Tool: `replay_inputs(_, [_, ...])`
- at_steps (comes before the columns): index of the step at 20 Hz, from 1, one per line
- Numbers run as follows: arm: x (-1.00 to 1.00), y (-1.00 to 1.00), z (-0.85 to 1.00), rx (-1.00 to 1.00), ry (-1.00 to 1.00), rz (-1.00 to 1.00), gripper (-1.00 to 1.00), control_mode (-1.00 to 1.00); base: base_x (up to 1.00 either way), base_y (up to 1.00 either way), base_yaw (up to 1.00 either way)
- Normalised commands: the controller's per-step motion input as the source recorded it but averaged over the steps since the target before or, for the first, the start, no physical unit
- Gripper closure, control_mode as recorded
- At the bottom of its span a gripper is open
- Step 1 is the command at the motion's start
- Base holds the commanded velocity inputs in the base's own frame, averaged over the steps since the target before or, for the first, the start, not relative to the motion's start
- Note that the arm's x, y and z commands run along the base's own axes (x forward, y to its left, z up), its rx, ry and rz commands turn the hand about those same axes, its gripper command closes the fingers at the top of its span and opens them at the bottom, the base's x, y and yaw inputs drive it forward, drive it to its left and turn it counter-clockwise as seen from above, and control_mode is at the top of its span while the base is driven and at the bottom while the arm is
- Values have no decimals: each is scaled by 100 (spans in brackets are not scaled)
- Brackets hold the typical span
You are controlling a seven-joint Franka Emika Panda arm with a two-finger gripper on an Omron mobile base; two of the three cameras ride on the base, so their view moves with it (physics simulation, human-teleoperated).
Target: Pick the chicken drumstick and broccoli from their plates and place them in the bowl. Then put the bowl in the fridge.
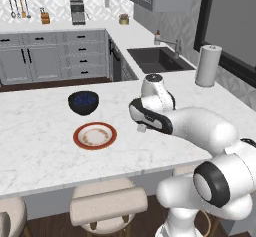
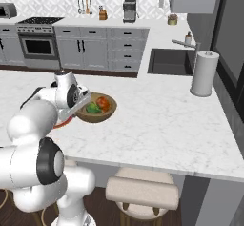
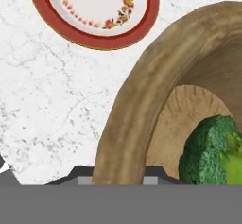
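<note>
Broccoli [image 3: 208, 150], drumstick [image 2: 104, 102] in bowl [image 3: 127, 119]. Gripper [image 3: 118, 180] clamped on bowl rim. Step: fridge transfer. Next: lift level, avoid spilling contents.

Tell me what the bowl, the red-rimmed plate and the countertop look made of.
Bowl: wood, matte, with visible grain streaks along the rim. Red-rimmed plate: probably glazed ceramic, smooth with a painted floral band. Countertop: marble-like stone, white with fine grey veining, though possibly an imitation.
</note>
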Motion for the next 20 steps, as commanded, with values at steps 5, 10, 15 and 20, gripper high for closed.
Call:
replay_inputs(5, [-48,0,100,0,18,59,100,-100,0,0,0])
replay_inputs(10, [-60,-5,83,-4,6,61,100,-100,0,0,0])
replay_inputs(15, [-83,-40,24,-12,-34,35,100,-100,0,0,0])
replay_inputs(20, [-89,-12,27,-8,-38,8,100,-100,0,0,0])
